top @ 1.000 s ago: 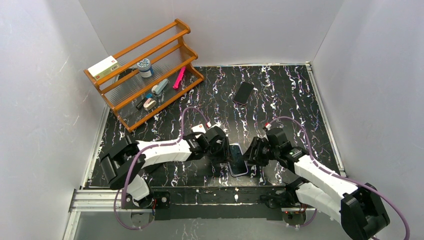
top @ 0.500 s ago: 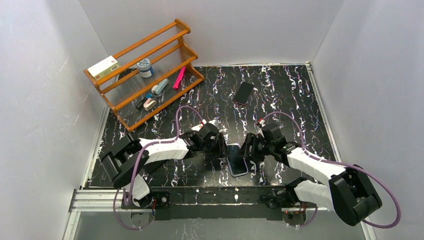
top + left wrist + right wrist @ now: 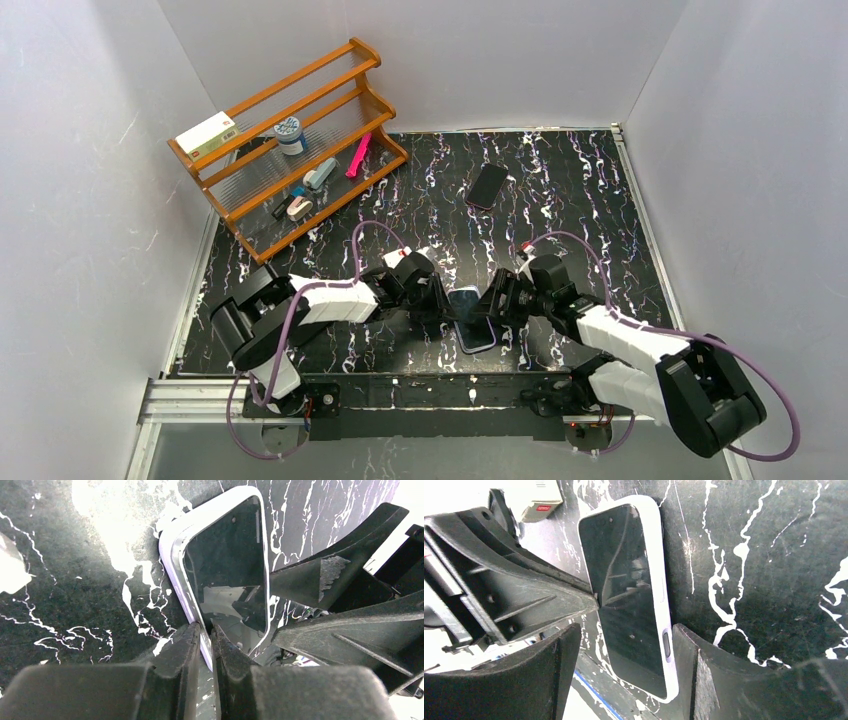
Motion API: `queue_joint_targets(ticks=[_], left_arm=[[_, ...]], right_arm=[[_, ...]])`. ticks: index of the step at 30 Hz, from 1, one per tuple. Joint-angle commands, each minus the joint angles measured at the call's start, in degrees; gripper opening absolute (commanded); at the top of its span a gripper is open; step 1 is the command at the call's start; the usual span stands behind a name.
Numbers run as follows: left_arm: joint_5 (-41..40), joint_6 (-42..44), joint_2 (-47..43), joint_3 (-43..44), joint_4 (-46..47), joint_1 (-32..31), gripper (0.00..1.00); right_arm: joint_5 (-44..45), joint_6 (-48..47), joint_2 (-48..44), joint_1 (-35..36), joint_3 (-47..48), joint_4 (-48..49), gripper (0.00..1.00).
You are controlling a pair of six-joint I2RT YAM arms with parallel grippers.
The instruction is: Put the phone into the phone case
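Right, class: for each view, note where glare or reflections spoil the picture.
Left wrist: glare bleaches the tabletop beside the phone. Right wrist: the phone's glossy screen mirrors dark shapes. Top external: evenly lit, no harsh shadows.

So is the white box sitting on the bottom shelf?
No, the white box sits at the left end of the top shelf of the wooden rack.
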Motion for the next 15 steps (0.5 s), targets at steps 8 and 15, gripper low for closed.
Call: queue_joint_targets(ticks=[8, 15], left_arm=[[2.38, -3.76, -1.08, -3.40, 3.72, -2.13, 0.07], [1.95, -4.19, -1.71, -4.01, 3.99, -2.39, 0.09]], right_arm=[[-9.77, 17.91, -7.82, 0.20, -7.65, 23.99, 0.72], [-11.94, 17.54, -6.05, 0.20, -8.29, 25.85, 0.65]])
